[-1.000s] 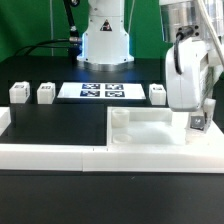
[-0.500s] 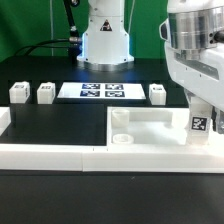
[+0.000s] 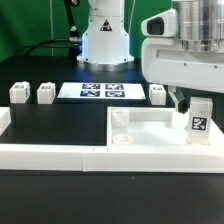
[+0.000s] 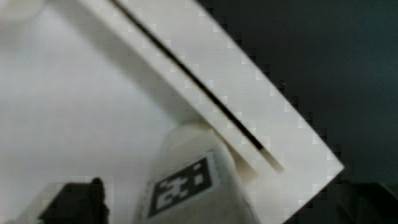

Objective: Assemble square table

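Observation:
The white square tabletop [image 3: 150,127] lies flat at the exterior view's right, against the border wall. One white leg [image 3: 200,120] stands upright on its right-hand corner, tag facing the camera. My gripper [image 3: 189,100] hangs open just above and beside that leg, one dark finger [image 3: 178,100] showing to the leg's left. In the wrist view the tagged leg [image 4: 187,185] rises from the tabletop [image 4: 89,100] between my spread jaws, apart from the dark finger [image 4: 71,203]. Three more legs [image 3: 17,92], [image 3: 45,93], [image 3: 158,94] sit at the back.
The marker board [image 3: 102,91] lies at the back middle of the black table. A long low white border wall [image 3: 60,155] runs along the front, with a short arm [image 3: 5,120] at the left. The robot's base [image 3: 103,40] stands behind.
My gripper has opened and let go of the leg, which stays upright on the tabletop's corner. The hand has turned almost on the spot, staying at the same height.

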Controlling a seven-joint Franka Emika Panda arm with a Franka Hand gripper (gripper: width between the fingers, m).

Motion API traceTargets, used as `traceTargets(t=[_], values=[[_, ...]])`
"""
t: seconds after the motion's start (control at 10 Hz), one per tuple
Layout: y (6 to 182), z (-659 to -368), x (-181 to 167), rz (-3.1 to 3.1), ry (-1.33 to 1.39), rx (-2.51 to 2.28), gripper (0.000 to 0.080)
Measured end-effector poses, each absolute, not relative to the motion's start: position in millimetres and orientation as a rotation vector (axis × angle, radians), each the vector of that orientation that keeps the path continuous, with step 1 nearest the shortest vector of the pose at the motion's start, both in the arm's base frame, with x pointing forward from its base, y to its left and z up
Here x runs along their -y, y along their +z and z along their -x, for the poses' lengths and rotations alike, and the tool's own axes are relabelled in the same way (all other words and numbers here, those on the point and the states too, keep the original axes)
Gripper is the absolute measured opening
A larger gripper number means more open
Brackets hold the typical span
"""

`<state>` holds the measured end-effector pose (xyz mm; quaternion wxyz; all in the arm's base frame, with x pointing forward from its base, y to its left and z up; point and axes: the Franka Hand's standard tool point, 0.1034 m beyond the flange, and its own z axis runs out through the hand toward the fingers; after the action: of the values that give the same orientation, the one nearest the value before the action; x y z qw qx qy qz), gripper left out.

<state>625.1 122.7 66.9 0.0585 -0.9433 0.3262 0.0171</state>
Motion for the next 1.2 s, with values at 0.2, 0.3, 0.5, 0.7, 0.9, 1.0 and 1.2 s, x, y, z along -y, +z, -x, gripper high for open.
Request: traceTargets(t=[0.2,0.3,0.5,0.7,0.9,1.0,1.2], values=[[63.8,-625.0,-122.0,2.952,-0.001,-0.720,0.0649],[63.9,-625.4,-120.7,2.956,-0.002,-0.703,0.0649],[63.4,-625.2,-120.4,2.941,0.002,-0.762,0.0514],[62.7,-624.9,-120.6,2.886,0.014,-0.950,0.0377],[62.6,-624.9,-120.8,2.818,0.024,-1.139,0.0289],[62.6,-624.9,-121.0,2.781,0.029,-1.225,0.0290],[62.6,-624.8,-121.4,2.702,0.039,-1.392,0.0290]])
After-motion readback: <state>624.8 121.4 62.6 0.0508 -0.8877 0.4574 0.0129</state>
